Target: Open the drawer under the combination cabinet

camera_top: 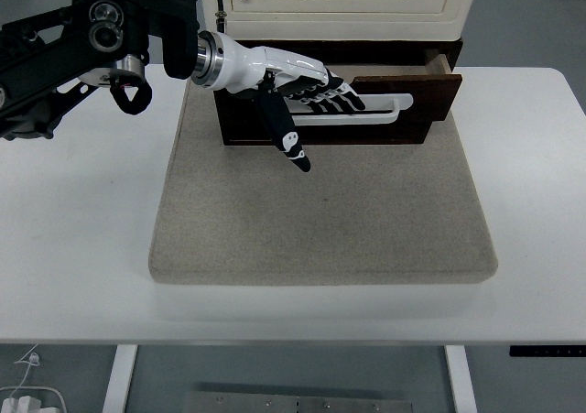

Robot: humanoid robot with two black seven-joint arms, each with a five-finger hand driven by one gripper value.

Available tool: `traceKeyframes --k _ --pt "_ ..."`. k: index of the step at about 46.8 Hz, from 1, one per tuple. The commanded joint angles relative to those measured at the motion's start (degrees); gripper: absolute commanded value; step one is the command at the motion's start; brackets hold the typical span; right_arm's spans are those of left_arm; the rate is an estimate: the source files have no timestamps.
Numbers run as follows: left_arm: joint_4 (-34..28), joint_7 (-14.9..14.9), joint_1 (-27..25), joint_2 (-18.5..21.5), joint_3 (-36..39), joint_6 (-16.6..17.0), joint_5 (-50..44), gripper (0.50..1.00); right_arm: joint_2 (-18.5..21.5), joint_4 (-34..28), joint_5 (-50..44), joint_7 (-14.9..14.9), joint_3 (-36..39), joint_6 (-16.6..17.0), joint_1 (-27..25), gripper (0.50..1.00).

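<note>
**Trainee:** Where does the drawer sit relative to the hand I'm driving?

**Operator:** The dark wooden drawer lies at the far side of the table, under the cream combination cabinet, on the grey mat. It is already partly out, skewed, with its left end further from the cabinet than its right. Its white bar handle runs left to right across the front panel; that long axis is what my next move turns on, since I judge the pull must come toward the near edge, square to the bar.

**Trainee:** And the hand itself?

**Operator:** My left hand comes in from the left, forearm roughly parallel to the drawer front. Its four fingers lie extended, close together, across the left part of the handle; whether they hook behind the bar I cannot tell. The thumb hangs down and forward, apart from the fingers, its tip over the mat just in front of the drawer. I would call the hand relaxed rather than clamped on anything.

**Trainee:** The other arm?

**Operator:** Not visible, so the left is the only candidate.
</note>
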Motion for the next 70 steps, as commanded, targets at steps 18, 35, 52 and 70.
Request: traceKeyframes --k 18,35,52,70 --pt "0.3 0.0 -0.1 0.0 -0.3 -0.2 -0.1 1.0 0.0 0.0 0.0 0.0 0.0 0.0 0.0 0.928" --pt "0.3 0.0 -0.3 0.1 -0.4 -0.3 -0.8 1.0 0.0 0.0 0.0 0.0 0.0 0.0 0.0 0.928" --pt "0.1 0.0 -0.3 0.1 -0.4 -0.9 -0.9 1.0 0.0 0.0 0.0 0.0 0.0 0.0 0.0 0.928" --pt "0.0 0.1 -0.4 0.5 -0.4 -1.6 -2.4 1.0 0.0 0.0 0.0 0.1 0.0 0.0 0.0 0.928"
